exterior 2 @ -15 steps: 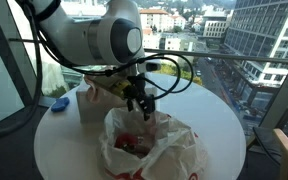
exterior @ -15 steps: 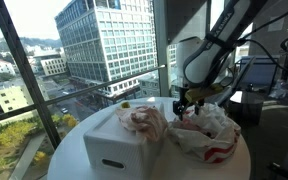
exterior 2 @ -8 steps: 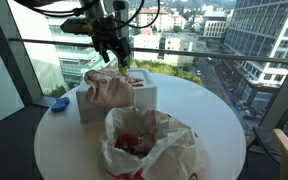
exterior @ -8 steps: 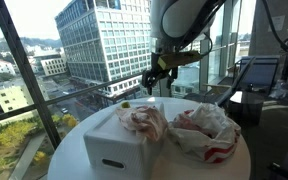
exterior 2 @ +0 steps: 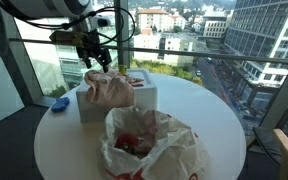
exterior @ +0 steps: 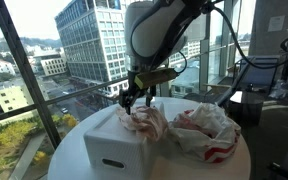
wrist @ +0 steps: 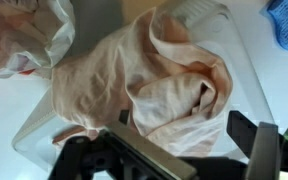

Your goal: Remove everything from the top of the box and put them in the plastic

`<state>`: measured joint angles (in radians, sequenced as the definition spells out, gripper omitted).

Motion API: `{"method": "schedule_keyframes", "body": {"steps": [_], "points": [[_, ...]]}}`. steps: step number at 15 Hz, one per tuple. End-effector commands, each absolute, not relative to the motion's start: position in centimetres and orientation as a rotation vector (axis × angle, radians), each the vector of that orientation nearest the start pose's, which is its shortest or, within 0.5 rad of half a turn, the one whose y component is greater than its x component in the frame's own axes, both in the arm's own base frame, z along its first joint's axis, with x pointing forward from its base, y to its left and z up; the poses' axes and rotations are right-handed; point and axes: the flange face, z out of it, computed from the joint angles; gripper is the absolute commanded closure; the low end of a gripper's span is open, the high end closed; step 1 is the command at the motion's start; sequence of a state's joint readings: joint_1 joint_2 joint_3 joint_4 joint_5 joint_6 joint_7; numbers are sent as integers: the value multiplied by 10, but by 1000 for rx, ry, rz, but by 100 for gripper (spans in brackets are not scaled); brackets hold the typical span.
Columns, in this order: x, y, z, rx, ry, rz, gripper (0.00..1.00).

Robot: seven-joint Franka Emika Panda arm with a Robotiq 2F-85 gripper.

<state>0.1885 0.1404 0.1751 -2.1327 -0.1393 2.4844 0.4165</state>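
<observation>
Swung back from the plastic (exterior: 212,135), the gripper (exterior: 132,100) hovers spread above the box (exterior: 109,150); next, it should pinch the pale cloth (exterior: 146,120).

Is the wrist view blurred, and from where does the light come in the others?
Wrist view: fairly sharp; the pale cloth shows clear creases. In both exterior views: daylight comes through the windows behind the table, so the gripper looks dark against them, while the white box is clearly readable.
</observation>
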Motion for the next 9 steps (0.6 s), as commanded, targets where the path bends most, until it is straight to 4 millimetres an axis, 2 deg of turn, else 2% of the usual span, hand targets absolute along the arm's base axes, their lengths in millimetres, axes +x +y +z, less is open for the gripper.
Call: {"method": "schedule_keyframes", "body": {"steps": [1, 3, 4, 5, 9], "points": [[559, 200, 315, -3130, -193, -303, 0], [560, 196, 293, -3135, -237, -274, 0], [560, 195, 287, -3130, -275, -278, 25], [559, 195, 284, -3124, -297, -281, 27], [548, 197, 312, -3074, -316, -303, 58]]}}
